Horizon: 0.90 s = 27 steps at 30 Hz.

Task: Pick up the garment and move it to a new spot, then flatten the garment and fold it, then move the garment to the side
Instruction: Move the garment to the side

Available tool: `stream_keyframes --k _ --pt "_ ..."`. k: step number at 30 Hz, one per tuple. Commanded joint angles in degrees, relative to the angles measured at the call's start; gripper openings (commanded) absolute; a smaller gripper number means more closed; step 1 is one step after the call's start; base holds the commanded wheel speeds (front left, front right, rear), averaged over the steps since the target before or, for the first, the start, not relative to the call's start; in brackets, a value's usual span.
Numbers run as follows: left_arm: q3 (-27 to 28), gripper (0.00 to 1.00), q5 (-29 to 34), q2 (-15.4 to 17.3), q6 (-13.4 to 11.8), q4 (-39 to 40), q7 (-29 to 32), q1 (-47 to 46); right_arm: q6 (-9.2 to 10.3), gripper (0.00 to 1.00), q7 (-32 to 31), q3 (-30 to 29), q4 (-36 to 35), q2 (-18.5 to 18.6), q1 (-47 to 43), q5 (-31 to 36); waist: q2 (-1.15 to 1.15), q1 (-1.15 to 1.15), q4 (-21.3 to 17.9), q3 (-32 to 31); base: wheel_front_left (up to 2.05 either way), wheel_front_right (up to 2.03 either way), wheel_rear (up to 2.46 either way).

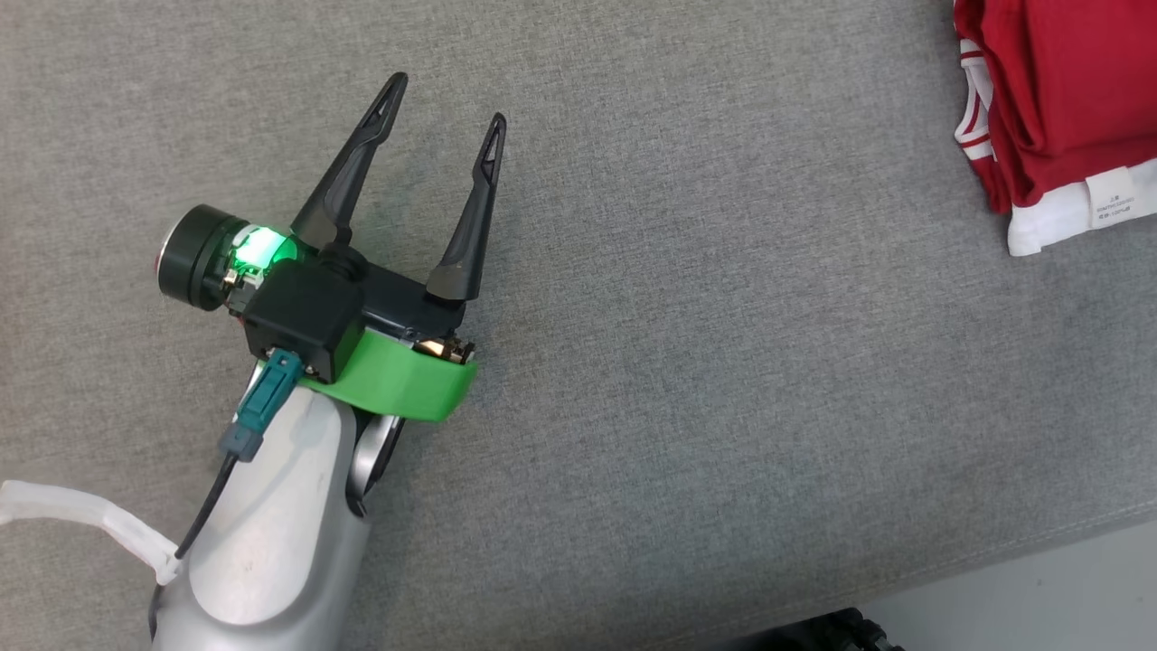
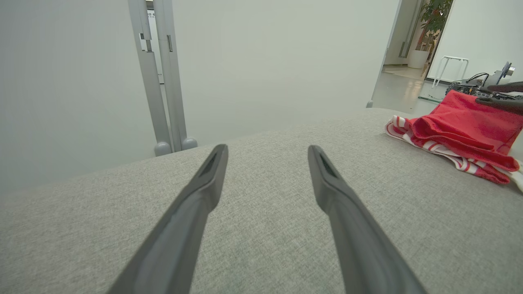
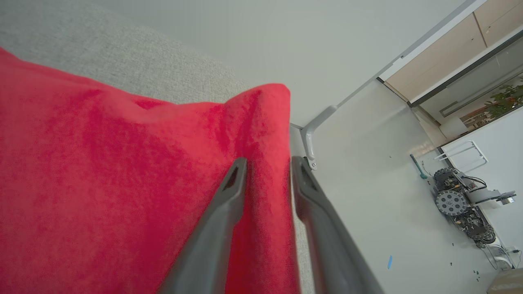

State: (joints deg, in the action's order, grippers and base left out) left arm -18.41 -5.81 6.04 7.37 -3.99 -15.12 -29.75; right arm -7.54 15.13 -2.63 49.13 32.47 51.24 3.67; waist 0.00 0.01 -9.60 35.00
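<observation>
- Red knit garment [image 1: 1058, 99] with white stripes and a white hem band lies bunched in a compact, layered stack at the upper right of the head view. It runs off the top and right edges there, and a small white care label [image 1: 1114, 194] faces up.
- It rests on the grey woven fabric surface [image 1: 723, 362], close to that surface's right-hand edge. Pale floor shows at the lower right corner.
- The left gripper [image 1: 447, 101] sits at the left of centre in the head view, well apart from the garment. Its 2 long dark fingers are spread wide with nothing between them.
- In the right wrist view the right gripper [image 3: 269, 160] has its 2 fingers on either side of a raised ridge of the red cloth, with a moderate gap between them. Whether they are pinching the cloth or merely flank it, I cannot tell.
- Judged by the layered stack, the flattening and folding look done, and the garment looks already carried to the side.
- What seems left is small: the right fingers must come clear of the ridge without dragging the top layer open.
</observation>
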Motion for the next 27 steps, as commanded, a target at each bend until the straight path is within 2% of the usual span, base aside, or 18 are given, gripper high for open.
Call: stream_keyframes --k 1,5,12,21,27 --pt "0.37 1.00 -0.29 -0.31 0.12 -0.05 -0.02 0.58 0.10 1.00 0.01 -0.75 -0.51 -0.31 0.24 0.43 0.00 -0.01 0.99 -1.82 0.00 0.00 0.00" --pt "0.90 1.00 -0.99 -0.98 0.13 -0.68 -0.01 1.84 0.10 1.00 0.01 -2.02 -2.69 -1.75 -1.60 0.05 0.00 -0.01 1.95 -5.23 0.00 0.00 0.00" --pt "3.32 1.00 -2.12 -1.90 -0.01 -1.93 -0.01 5.96 0.10 1.00 0.01 0.72 -10.40 -4.48 -5.90 -2.41 0.00 -0.01 3.78 -13.48 0.00 0.00 0.00" --pt "9.69 1.00 -3.76 -2.78 -1.44 -1.28 -0.01 14.47 0.10 1.00 0.01 6.76 -24.46 -13.31 -17.86 -9.85 0.00 -0.01 6.91 -21.80 0.00 0.00 0.00" --pt "13.11 1.00 -5.32 -3.08 -1.56 -0.92 -0.02 18.60 0.09 1.00 0.01 6.82 -30.76 -20.25 -25.86 -13.56 0.00 -0.01 8.31 -24.63 0.00 0.00 0.00"
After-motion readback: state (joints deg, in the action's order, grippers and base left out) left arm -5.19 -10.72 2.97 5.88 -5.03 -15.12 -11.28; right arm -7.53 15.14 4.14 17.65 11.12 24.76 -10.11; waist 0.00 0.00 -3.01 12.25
